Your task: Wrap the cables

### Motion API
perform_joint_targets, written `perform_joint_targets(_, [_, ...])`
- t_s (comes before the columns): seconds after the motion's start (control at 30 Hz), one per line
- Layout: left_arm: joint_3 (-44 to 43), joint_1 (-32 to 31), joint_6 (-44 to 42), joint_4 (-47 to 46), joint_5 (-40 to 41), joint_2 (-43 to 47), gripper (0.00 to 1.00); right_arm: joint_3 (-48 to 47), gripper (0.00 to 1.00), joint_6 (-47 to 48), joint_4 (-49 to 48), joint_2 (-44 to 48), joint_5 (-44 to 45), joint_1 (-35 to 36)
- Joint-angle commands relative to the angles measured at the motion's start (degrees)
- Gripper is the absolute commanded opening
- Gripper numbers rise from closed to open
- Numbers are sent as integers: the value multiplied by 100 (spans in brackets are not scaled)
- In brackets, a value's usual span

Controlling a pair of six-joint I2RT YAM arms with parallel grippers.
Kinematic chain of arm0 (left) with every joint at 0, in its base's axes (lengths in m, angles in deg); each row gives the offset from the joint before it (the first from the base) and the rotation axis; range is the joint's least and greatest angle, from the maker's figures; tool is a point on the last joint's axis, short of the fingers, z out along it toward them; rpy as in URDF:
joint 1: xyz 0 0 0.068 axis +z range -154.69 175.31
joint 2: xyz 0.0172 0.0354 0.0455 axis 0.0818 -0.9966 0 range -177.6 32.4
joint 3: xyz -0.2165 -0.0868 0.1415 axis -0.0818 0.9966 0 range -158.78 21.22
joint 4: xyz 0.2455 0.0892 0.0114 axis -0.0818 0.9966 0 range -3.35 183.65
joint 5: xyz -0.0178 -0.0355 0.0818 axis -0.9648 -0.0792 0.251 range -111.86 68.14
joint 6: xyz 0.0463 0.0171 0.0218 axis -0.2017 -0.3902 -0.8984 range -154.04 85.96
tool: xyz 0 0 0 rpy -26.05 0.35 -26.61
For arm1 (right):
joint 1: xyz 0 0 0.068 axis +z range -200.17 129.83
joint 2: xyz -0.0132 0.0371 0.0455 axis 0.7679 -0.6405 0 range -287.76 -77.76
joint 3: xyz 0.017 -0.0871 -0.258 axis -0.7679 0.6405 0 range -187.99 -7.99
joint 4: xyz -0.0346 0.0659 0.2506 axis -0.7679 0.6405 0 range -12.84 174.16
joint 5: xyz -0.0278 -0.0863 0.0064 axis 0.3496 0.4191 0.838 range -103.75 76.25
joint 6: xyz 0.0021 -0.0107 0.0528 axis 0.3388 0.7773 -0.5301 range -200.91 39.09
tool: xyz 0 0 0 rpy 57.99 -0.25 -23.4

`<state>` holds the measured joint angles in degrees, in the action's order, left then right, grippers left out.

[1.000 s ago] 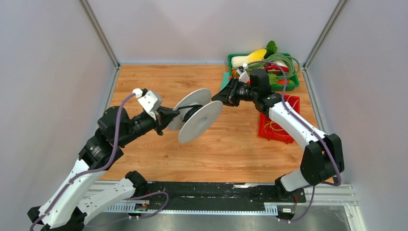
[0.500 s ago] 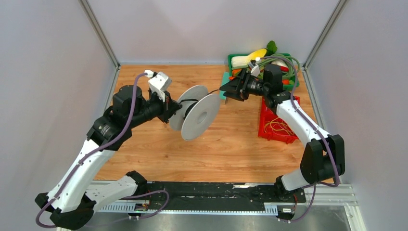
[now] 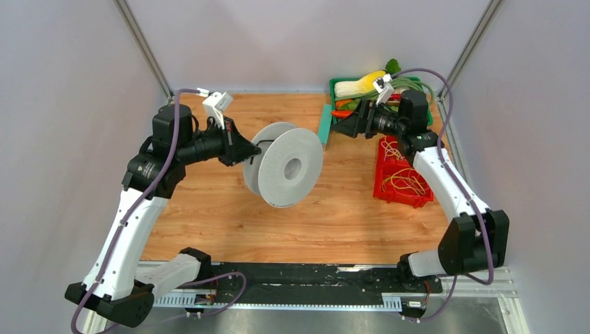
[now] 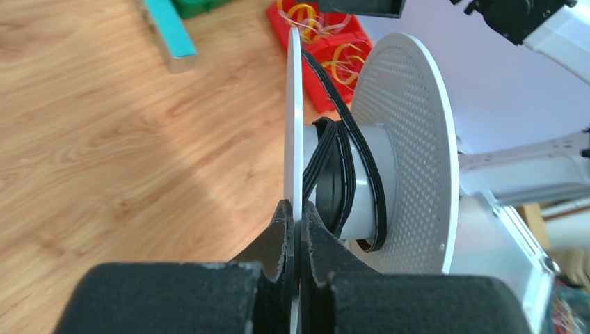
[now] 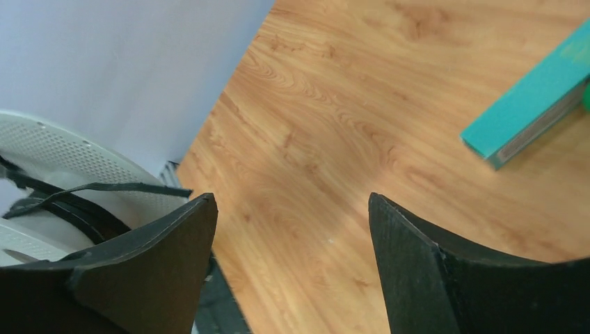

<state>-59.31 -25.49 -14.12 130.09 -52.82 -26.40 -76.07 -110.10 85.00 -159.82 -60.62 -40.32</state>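
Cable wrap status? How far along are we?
Mostly done: the black cable sits in several turns on the hub of the white spool. In hand: left pincer is shut on the spool's flange, holding it aloft; right pincer is open, empty. Left: a loose cable end sticks out, untucked.

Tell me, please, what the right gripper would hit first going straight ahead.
Probably bare table, though depth is unclear: the right gripper frames only wood between its open jaws, with the spool and teal box off to either side.
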Motion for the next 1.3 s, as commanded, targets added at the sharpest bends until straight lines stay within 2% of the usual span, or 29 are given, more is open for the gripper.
perform_joint_targets(0.0, [-445,93,302,-442,-1508,10,0,12,83,2247,-431,1024,-189,17])
perform_joint_targets(0.1, [-577,163,529,-564,-2043,-43,0,452,83,3215,-529,1639,-515,26])
perform_joint_targets(0.33, [-613,199,1216,-1399,-3740,-201,0,1366,84,4254,-345,3229,-973,52])
perform_joint_targets(0.57, [-560,199,531,-662,-4084,-122,0,1937,85,5299,297,4873,-867,53])
perform_joint_targets(0.67, [-464,199,451,-512,-4137,-70,0,2184,81,5555,193,5340,-981,61])
perform_joint_targets(0.8, [-340,199,451,-477,-4146,10,0,2123,74,5530,166,5464,-1236,105])
perform_joint_targets(0.97, [-270,199,600,-582,-4041,1,0,1798,66,5214,113,5175,-1290,333])
perform_joint_targets(1.13, [-182,199,785,-749,-4014,-26,0,1596,64,5178,51,4955,-983,833])
perform_joint_targets(1.27, [-156,199,864,-846,-3988,-34,0,1499,58,5432,262,4849,-570,1369])
